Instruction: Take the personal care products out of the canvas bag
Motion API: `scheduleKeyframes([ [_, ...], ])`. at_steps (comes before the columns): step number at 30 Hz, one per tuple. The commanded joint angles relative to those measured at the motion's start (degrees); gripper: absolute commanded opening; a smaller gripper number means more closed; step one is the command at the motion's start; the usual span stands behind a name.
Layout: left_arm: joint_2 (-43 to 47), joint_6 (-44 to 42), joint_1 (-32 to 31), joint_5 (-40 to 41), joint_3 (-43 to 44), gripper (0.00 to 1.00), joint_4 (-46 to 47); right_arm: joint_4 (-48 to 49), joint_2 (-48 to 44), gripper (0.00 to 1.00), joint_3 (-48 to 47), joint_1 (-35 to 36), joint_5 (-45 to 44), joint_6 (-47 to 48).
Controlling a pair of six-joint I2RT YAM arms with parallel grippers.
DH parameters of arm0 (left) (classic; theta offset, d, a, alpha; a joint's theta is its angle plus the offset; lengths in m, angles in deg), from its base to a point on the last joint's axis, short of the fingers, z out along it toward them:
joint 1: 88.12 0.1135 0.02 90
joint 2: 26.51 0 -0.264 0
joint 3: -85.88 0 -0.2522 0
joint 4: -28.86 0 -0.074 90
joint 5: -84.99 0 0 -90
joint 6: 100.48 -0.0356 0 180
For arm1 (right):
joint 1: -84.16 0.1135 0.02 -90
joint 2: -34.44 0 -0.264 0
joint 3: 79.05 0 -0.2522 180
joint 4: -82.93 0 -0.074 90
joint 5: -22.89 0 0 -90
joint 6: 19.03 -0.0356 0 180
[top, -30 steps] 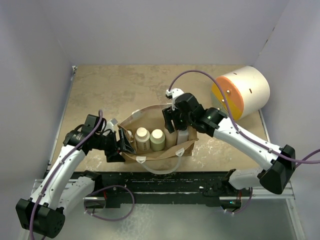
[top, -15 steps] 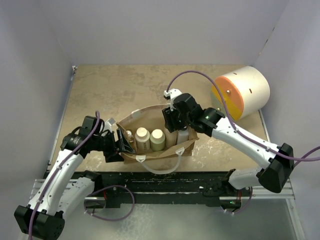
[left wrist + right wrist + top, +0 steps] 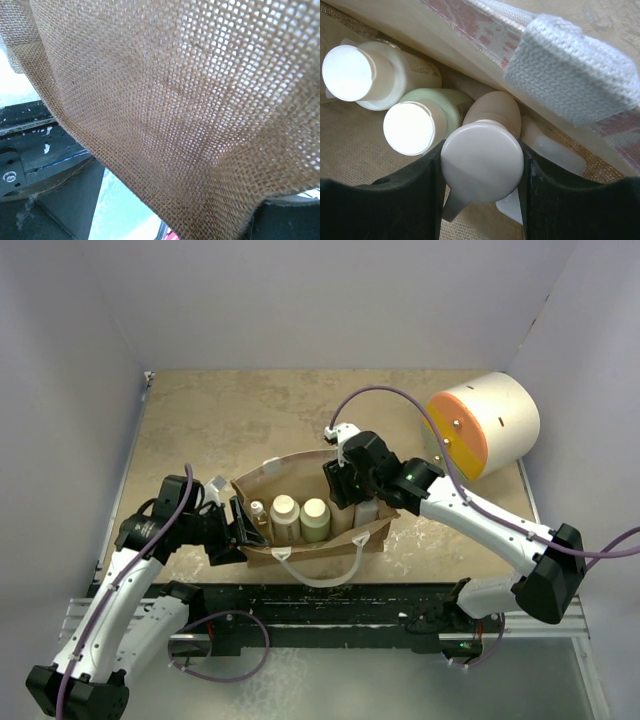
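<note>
The canvas bag (image 3: 318,544) stands open at the table's near edge, and its weave (image 3: 175,100) fills the left wrist view. Inside stand a small amber white-capped bottle (image 3: 258,510), a cream wide-capped bottle (image 3: 285,508) (image 3: 355,75) and an olive-green cream-capped bottle (image 3: 315,510) (image 3: 412,127). My right gripper (image 3: 345,487) (image 3: 482,167) reaches into the bag's right half, shut on the round head of the beige pump bottle (image 3: 482,160). A white bottle (image 3: 552,150) lies beside it against the bag wall. My left gripper (image 3: 240,523) is open at the bag's left end, one finger inside the wall.
A large white, orange and yellow cylinder (image 3: 482,425) lies on its side at the back right. A white tab (image 3: 570,90) on the bag's rim hangs close over the right gripper. A rope handle (image 3: 320,575) droops over the table's front edge.
The right gripper's jaws have closed onto the pump head and shifted slightly left. The bag's left end has opened slightly wider, and the small amber bottle now shows more clearly.
</note>
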Motion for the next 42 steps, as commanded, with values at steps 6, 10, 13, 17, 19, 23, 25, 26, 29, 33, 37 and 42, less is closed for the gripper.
scheduleKeyframes([
  [6, 1.58, -0.53, 0.15, -0.05, -1.1, 0.78, 0.65, -1.59, 2.67, 0.11, -5.34, 0.0, -4.92, 1.58],
  [10, 1.42, 1.47, 0.2, -0.86, -2.76, 0.78, 2.88, -3.73, 3.51, 0.0, -8.76, 0.0, -5.53, 0.88],
  [13, 1.2, 2.79, 0.15, -1.61, -3.59, 0.78, 4.88, -5.44, 3.28, 0.0, -11.4, 0.0, -4.63, -0.36],
  [17, 0.47, 2.18, 0.15, 0.82, -1.55, 0.78, 4.0, -6.2, 1.55, 0.0, -13.59, 0.09, -3.77, -1.96],
  [19, -0.09, 1.75, 0.15, 1.82, -0.47, 0.79, 3.19, -6.77, 0.85, 0.0, -14.92, 0.05, -3.69, -3.15],
  [23, -0.22, 1.37, 0.16, 3.26, 0.76, 0.79, 1.76, -8.42, 0.82, 0.0, -17.97, 0.09, -2.69, -4.6],
  [25, -0.05, 1.54, 0.16, 3.19, 0.77, 0.79, 1.74, -8.87, 0.7, 0.0, -19.15, 0.07, -2.77, -5.3],
  [26, 0.0, 1.58, 0.15, 3.07, 0.73, 0.79, 1.83, -9.02, 0.65, 0.0, -19.83, 0.08, -3.04, -5.63],
  [29, -0.64, 1.24, 0.15, 2.66, 0.75, 0.79, 2.23, -10.39, 0.98, 0.0, -22.36, 0.08, -2.91, -6.36],
  [33, -1.94, 0.13, 0.15, 2.38, 1.0, 0.79, 2.38, -12.88, 1.61, 0.0, -25.87, 0.09, -2.33, -7.22],
  [37, -2.17, 0.17, 0.15, 2.71, 1.27, 0.79, 2.71, -15.07, 1.61, 0.0, -28.88, 0.07, -2.35, -8.19],
  [42, -1.86, 0.58, 0.22, 3.26, 1.23, 0.79, 3.14, -18.07, 1.38, 0.0, -33.59, 0.08, -3.4, -9.04],
])
